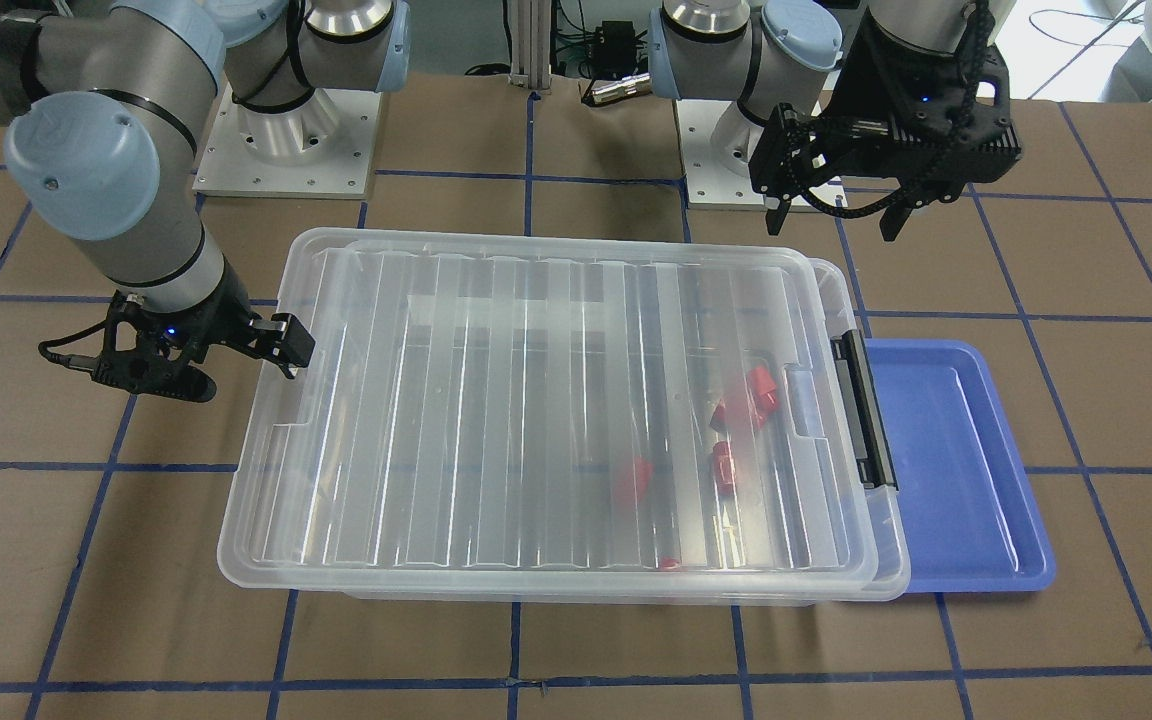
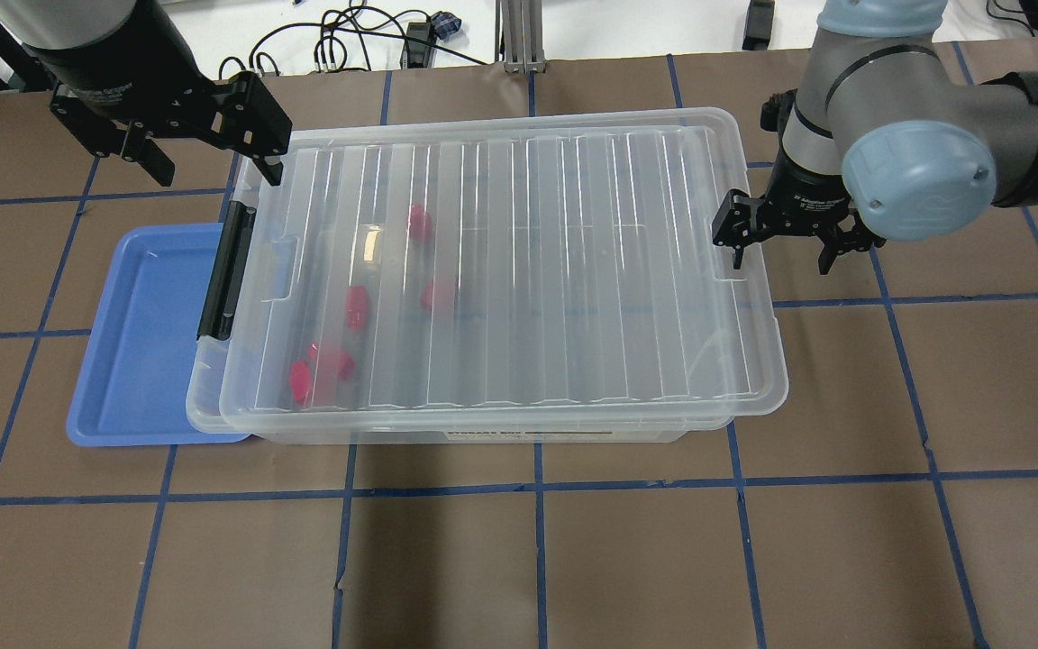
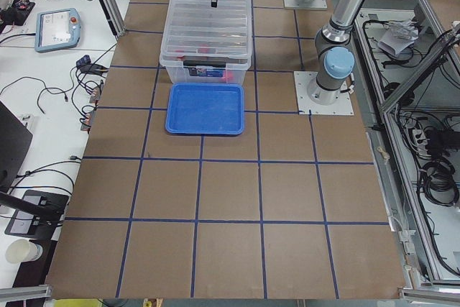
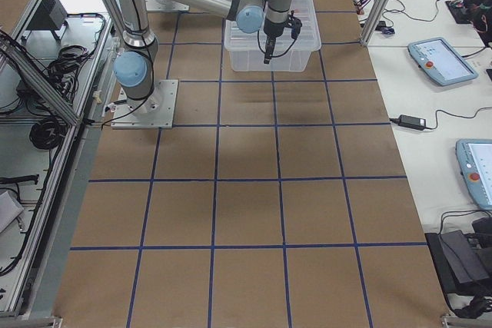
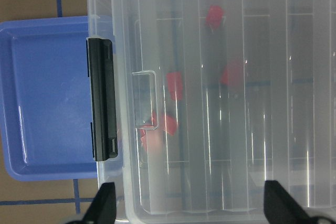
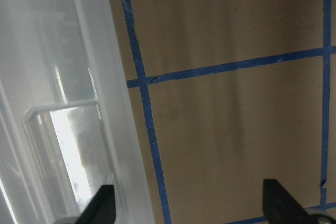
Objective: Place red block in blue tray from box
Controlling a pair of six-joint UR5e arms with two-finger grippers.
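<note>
Closed box (image 2: pixel 645 431), left hand (image 2: pixel 213 167) and right hand (image 2: pixel 780 261) both spread apart at its ends; best lift the lid (image 2: pixel 528 270) level

Silver-grey arms (image 2: pixel 879 81), pale-blue joint caps (image 2: pixel 918 180), black left hand (image 2: pixel 215 178), black right hand (image 2: pixel 781 266)

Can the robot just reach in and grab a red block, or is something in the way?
The clear lid is in the way: it lies on the box, over the red blocks inside. The left gripper and right gripper are both open and outside it. The blue tray sits right beside the box.
</note>
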